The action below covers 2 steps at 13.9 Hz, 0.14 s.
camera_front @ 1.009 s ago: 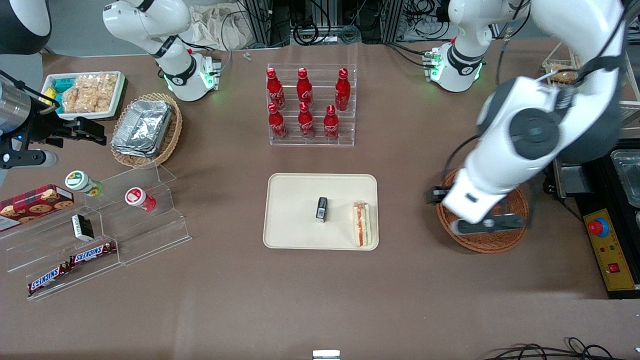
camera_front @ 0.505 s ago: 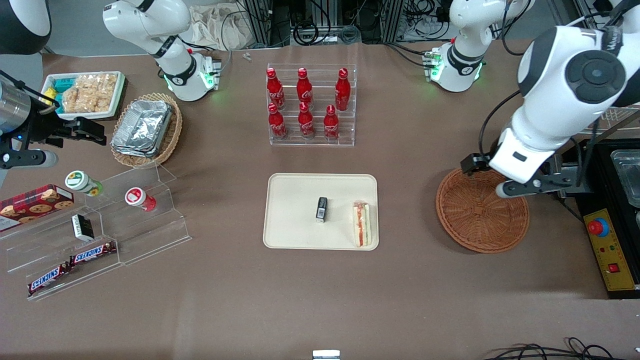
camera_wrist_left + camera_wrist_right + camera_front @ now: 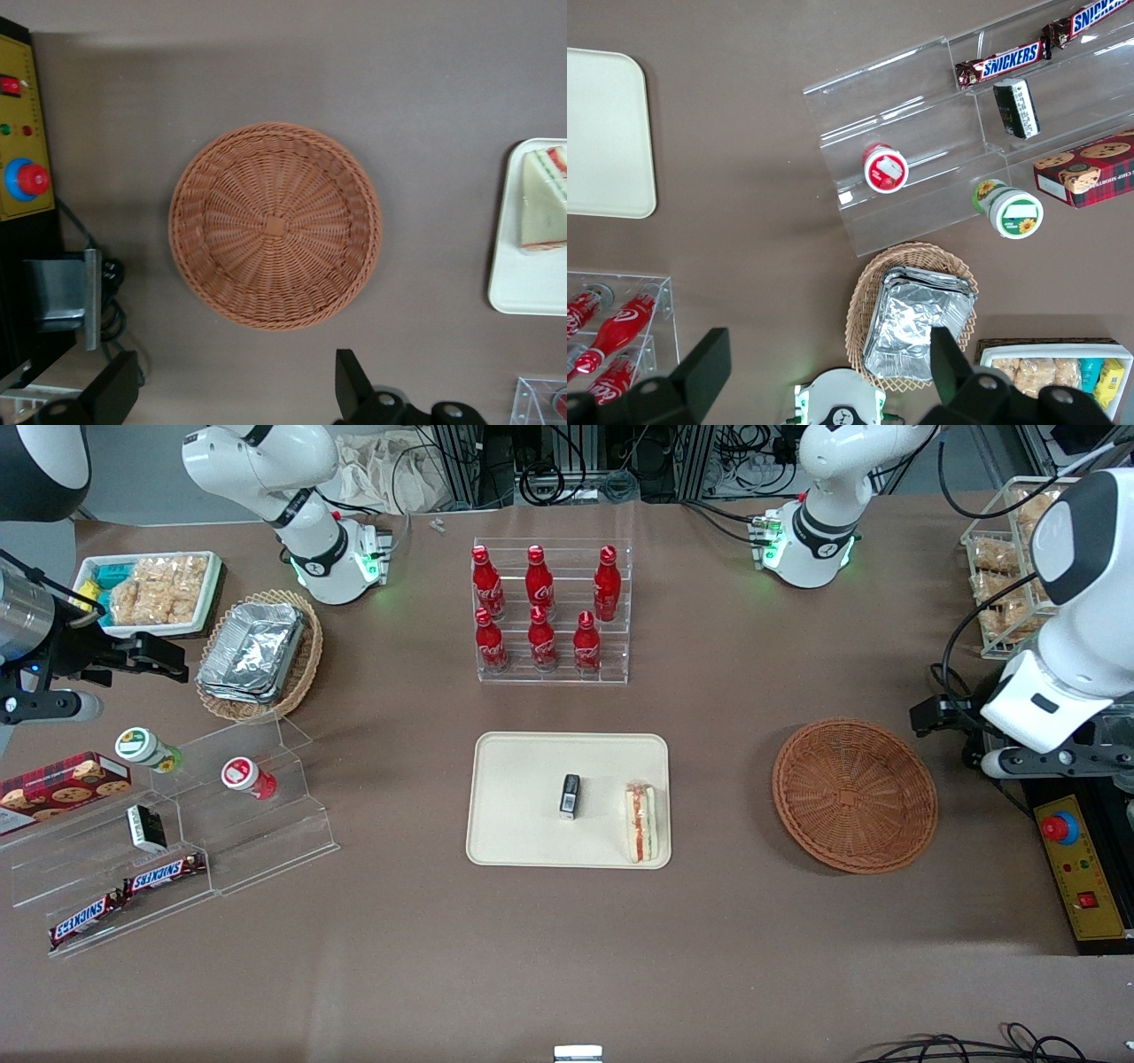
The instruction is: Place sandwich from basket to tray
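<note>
Cream-beige and flat, the tray [image 3: 532, 797] sits mid-table, nearer to the front camera than the clear rack of red cola bottles [image 3: 540, 607]. The sandwich [image 3: 640, 822] lies on the tray along the edge that faces the working arm's end of the table, its orange-red and green filling showing as a stripe down its length. A small dark box [image 3: 570, 795] also rests on the tray, near the sandwich but not touching it.

Toward the working arm's end, well apart from the tray, the reddish-brown woven basket [image 3: 855, 794] holds nothing; the left wrist view shows its bare weave right down to the small square at the middle [image 3: 275, 225].

The gripper [image 3: 952, 722] hangs above the table's edge at the working arm's end, just beside the basket's rim and clear of it. Its two fingers [image 3: 354, 385] are spread wide with nothing between them (the wrist camera shows the basket in the gap between their dark tips). In that same view a corner of the tray [image 3: 532, 283] and one end of the sandwich [image 3: 542, 199] appear at the frame's edge.

A yellow control panel with a red button [image 3: 1059, 828] lies beside the basket at the table's end.
</note>
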### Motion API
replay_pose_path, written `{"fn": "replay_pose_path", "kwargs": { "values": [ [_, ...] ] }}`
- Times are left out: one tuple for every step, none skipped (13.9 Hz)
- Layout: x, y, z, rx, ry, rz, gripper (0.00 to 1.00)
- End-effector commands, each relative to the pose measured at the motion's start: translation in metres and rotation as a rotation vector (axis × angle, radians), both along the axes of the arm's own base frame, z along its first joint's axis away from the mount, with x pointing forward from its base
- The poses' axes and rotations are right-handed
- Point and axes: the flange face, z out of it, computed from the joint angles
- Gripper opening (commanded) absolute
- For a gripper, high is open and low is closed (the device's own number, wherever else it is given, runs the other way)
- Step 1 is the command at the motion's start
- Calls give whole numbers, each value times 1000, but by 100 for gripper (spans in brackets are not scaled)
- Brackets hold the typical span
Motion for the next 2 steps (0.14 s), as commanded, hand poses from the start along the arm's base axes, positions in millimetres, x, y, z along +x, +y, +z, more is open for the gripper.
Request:
{"fn": "replay_pose_path", "kwargs": {
  "values": [
    [5, -9, 15, 8, -8, 8, 100],
    [6, -11, 23, 7, -26, 28, 100]
  ]
}}
